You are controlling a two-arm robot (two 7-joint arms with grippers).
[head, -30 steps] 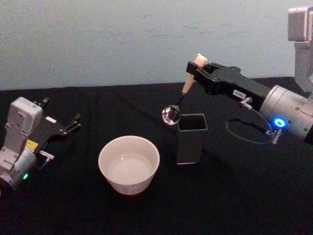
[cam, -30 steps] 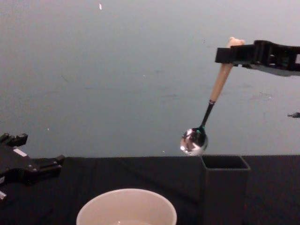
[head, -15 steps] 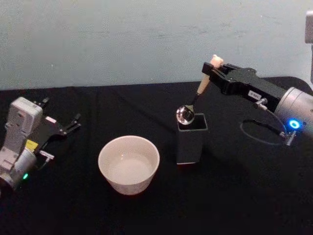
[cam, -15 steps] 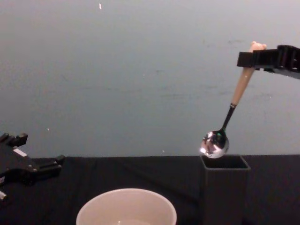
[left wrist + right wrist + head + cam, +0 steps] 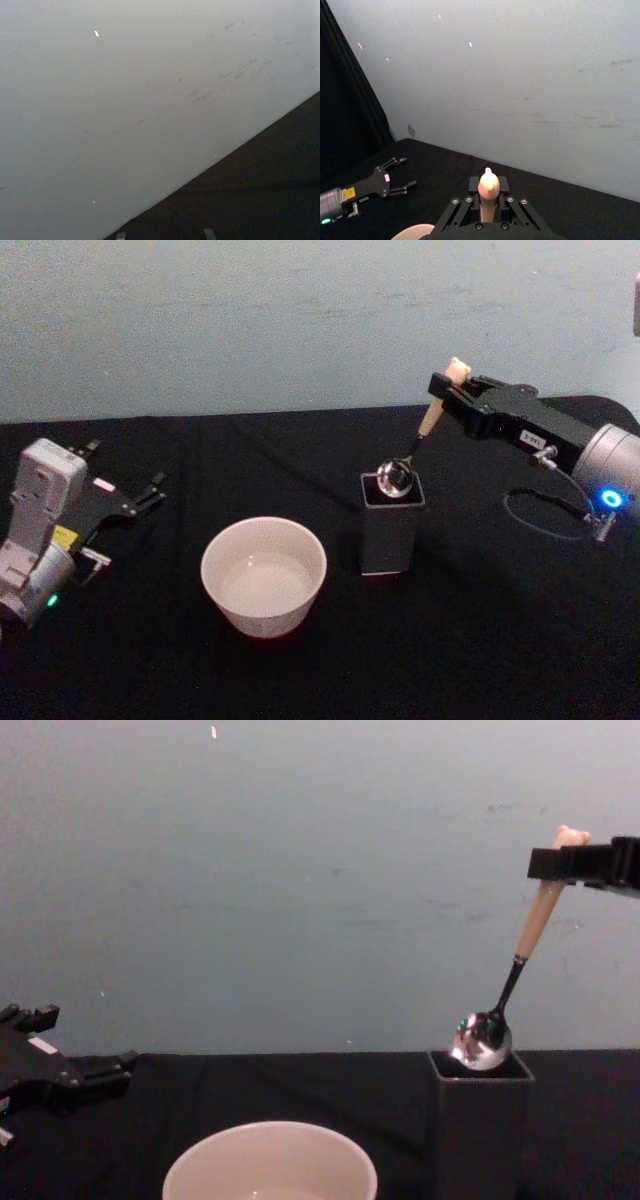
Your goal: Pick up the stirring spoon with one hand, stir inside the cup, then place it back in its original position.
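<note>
My right claw (image 5: 447,392) pinches the tilted spoon (image 5: 510,990) by its handle, bowl apparently at the holder's (image 5: 391,532) mouth beside the cup (image 5: 264,575); released now, it could catch the rim and topple out.

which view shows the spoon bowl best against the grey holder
The chest view: from the side, the spoon has its shiny bowl just at the mouth of the holder, hanging tilted from the right claw. The head view shows it from above over the opening. The right wrist view shows its handle knob.
</note>
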